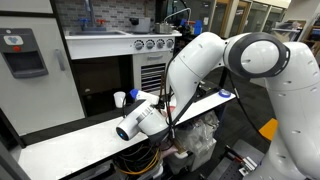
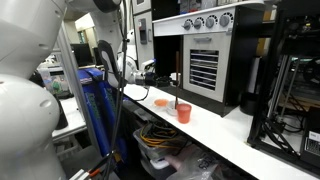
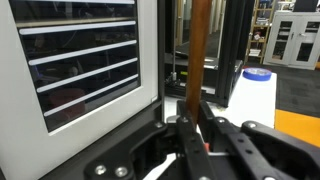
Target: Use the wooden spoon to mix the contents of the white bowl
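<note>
Above the bench [image 1: 70, 140], my end effector [image 3: 200, 128] is clenched on the wooden spoon [image 3: 199, 50]; its slim handle could pivot in my grip and miss the white bowl.

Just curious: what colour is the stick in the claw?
Reddish brown; the wooden spoon shows best in the wrist view.

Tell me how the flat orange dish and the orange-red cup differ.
The orange dish is flat and low; the orange-red cup stands taller. The dish is wider and paler orange; the cup is narrower and redder. Both sit on the white counter.
</note>
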